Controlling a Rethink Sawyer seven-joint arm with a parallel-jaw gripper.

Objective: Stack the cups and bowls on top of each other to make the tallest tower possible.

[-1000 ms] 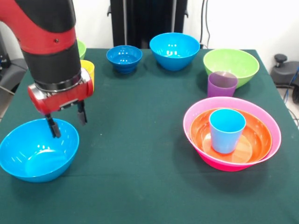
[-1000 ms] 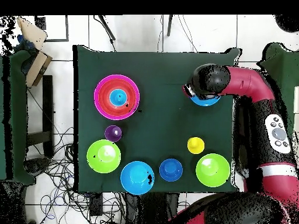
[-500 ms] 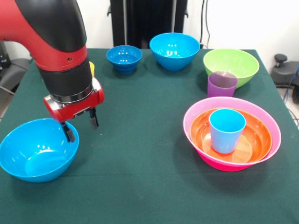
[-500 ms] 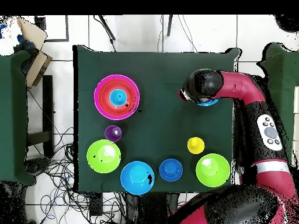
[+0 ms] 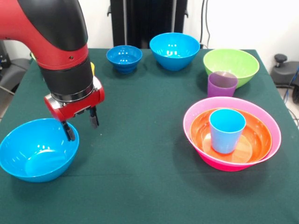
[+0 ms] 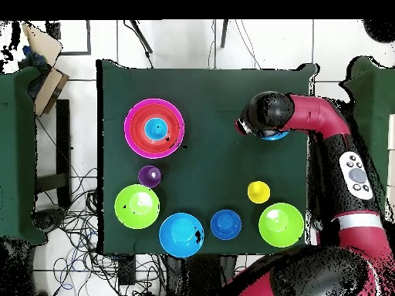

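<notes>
The tower stands at the right of the front view: a large pink bowl [image 5: 276, 133] holds an orange bowl [image 5: 258, 135], and a light blue cup [image 5: 227, 130] stands upright inside. A purple cup [image 5: 221, 84] stands just behind it. At the front left sits a bright blue bowl [image 5: 35, 150]. My gripper [image 5: 82, 131] hangs open over that bowl's right rim, one finger inside and one outside. The arm hides most of the yellow cup [image 5: 92, 68]. In the overhead view, the arm's head covers most of that bowl [image 6: 275, 136], and the yellow cup [image 6: 258, 192] stands clear.
Along the far edge stand a small dark-blue footed bowl [image 5: 124, 57], a bright blue bowl [image 5: 174, 50] and a lime green bowl [image 5: 232, 64]. The overhead view shows a second lime green bowl [image 6: 281, 224] near the yellow cup. Cables and a crate lie off the table.
The gripper has moved right and slightly down, from over the blue bowl's back right rim to its right rim. It has stayed open, and the bowls and cups have not moved.
</notes>
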